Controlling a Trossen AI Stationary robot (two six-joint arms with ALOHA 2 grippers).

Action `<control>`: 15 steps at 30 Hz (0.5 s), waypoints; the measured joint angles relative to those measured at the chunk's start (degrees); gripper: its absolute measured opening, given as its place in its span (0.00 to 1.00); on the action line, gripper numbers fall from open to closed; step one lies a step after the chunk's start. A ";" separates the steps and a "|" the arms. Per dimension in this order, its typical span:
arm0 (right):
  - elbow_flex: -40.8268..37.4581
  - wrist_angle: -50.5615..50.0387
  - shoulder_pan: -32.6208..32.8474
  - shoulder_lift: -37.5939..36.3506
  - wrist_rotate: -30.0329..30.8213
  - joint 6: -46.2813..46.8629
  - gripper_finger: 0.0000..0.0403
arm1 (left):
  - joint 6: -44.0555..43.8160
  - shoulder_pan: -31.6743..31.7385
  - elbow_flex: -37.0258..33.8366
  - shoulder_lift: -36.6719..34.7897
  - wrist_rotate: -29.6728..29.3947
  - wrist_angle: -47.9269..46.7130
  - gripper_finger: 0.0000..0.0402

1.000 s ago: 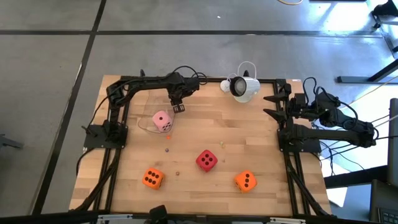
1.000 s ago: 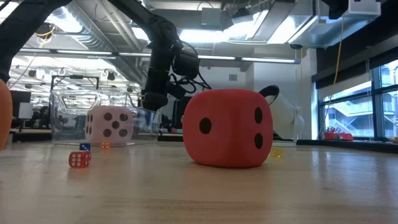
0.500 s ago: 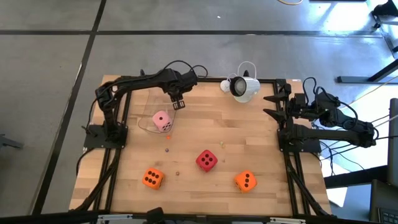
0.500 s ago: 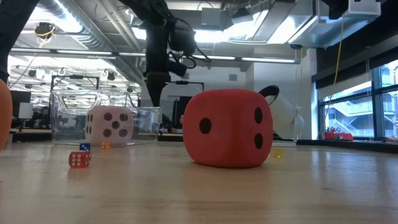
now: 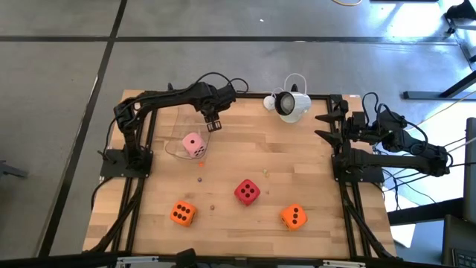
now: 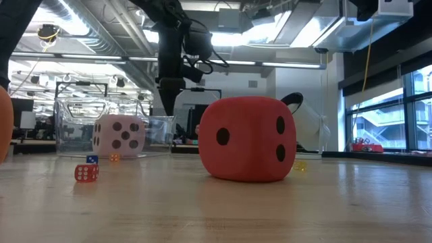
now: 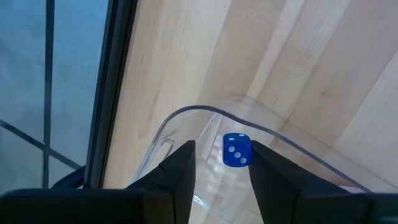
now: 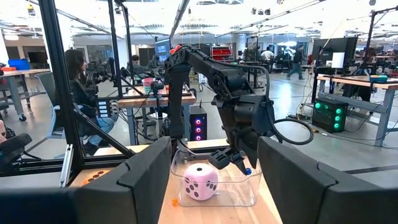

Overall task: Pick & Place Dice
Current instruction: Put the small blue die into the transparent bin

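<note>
My left gripper (image 5: 213, 124) hangs above the far right corner of a clear container (image 5: 173, 152), shut on a small blue die (image 7: 237, 150). The pink die (image 5: 194, 144) rests on the container's floor. The red die (image 5: 248, 191) and two orange dice (image 5: 182, 214) (image 5: 294, 217) sit on the table nearer the near edge. My right gripper (image 5: 326, 127) waits open at the table's right edge, facing the container (image 8: 214, 186). My left gripper has the small blue die (image 7: 237, 150) between its two fingers (image 7: 264, 168), which point down from above. The die is lifted clear of the table and hangs over the rounded corner of the container's rim (image 7: 186, 109). In the right wrist view it shows at the fingertips (image 8: 247, 170).
A small red die (image 6: 86, 173) and another small blue die (image 6: 92, 159) lie by the container, with tiny specks on the wood nearby. A white round device with a cable (image 5: 290, 104) stands at the far edge. Dark frame rails run along the table's left and right sides.
My left gripper rose from beside the container's far right corner and shifted slightly toward the far edge, then kept still for the last half second. The dice on the table stayed where they were.
</note>
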 joint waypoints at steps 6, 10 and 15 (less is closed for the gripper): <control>0.00 -0.23 0.00 0.00 0.00 0.12 0.60 | -0.49 0.00 0.00 0.00 1.87 0.00 0.39; 0.00 -0.24 0.00 -0.02 0.00 0.11 0.60 | -0.48 0.00 0.00 0.00 2.87 0.17 0.40; 0.00 -0.25 -0.01 0.00 0.00 0.12 0.60 | -0.62 0.00 0.00 0.00 2.36 0.43 0.40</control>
